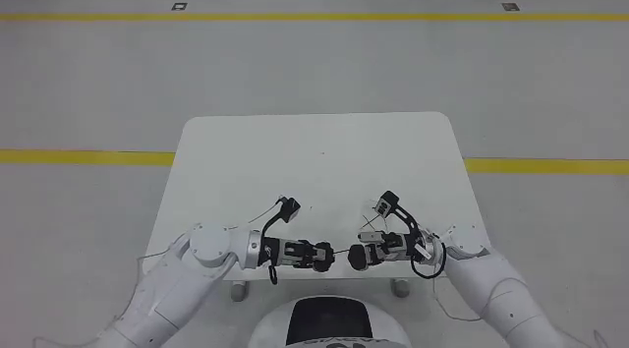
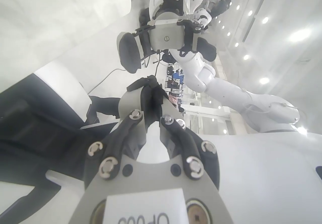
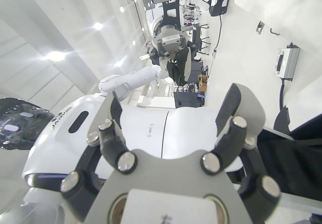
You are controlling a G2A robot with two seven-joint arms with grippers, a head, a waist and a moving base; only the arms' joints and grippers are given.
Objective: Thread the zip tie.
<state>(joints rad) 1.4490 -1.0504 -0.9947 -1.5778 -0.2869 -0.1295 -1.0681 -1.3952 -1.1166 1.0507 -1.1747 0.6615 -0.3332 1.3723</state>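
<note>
**Zip tie** (image 3: 178, 92): a thin black strip held in the air over the near edge of the table, between the two grippers. One end is hidden inside the left gripper's pads. The free end is hard to follow against the dark furniture behind it, so I cannot tell whether it forms a loop.

**Left gripper** (image 3: 178, 76): fingers pinched together on the zip tie. In its own wrist view, the strip sticks out past the tips of the black pads (image 2: 151, 95).

**Right gripper** (image 2: 167, 50): fingers spread wide with nothing between them. It faces the left gripper tip to tip, near it but apart. One black ribbed pad (image 3: 227, 106) shows plainly; the other is seen edge-on.

**Table** (image 1: 314, 151): white with rounded corners. Its near edge is partly covered by the arms.

**Labels:** there is a white sticker (image 2: 144, 206) on the left gripper's base, and its print is cut off at the frame edge. A smaller white sticker (image 3: 171, 38) shows on the same gripper from across. A white sticker (image 3: 171, 206) on the right gripper's base is also cut off.

**Floor lines:** there are two yellow stripes (image 1: 295, 17), one beyond the table and one passing behind it.
</note>
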